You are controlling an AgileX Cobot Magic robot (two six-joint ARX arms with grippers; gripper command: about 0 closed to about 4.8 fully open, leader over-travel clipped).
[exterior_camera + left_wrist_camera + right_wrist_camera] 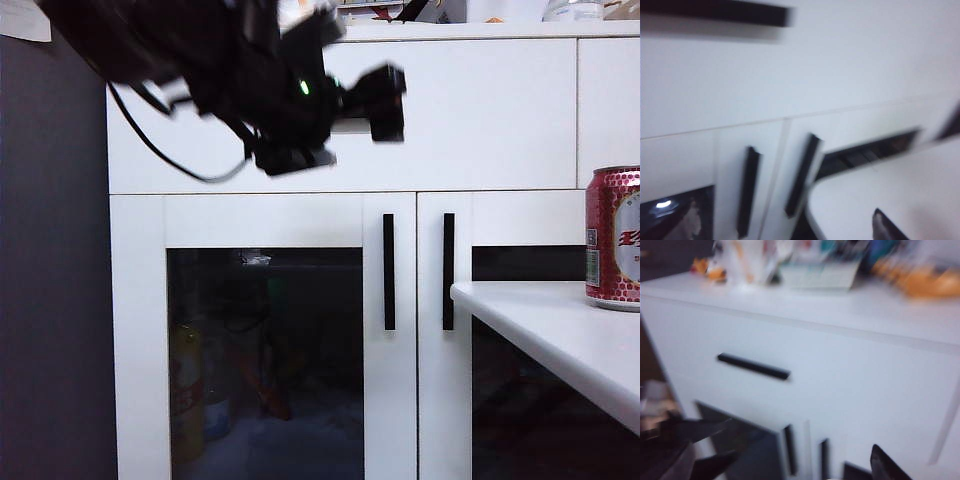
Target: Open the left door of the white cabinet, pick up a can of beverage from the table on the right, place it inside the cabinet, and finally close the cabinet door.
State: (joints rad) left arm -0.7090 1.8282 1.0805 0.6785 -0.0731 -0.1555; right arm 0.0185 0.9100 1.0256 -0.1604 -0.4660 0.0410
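The white cabinet (450, 110) fills the view, its left door (265, 225) shut, with dark glass and a vertical black handle (388, 272). The red can of beverage (614, 238) stands upright on the table (560, 330) at the right edge. My left gripper (378, 100) hangs blurred in front of the drawer, above the left door and apart from it. In the left wrist view only one fingertip (885, 227) shows over the table (880, 195), nothing between the jaws. My right gripper (788, 475) faces the cabinet from farther back, open, both fingertips (885, 465) showing.
The right door's handle (448, 272) sits close beside the left one. The drawer front carries a horizontal black handle (754, 366). Bottles and packets show dimly behind the left glass (190, 390). Cluttered items (815, 270) stand on the cabinet top. The left arm (675, 450) is blurred.
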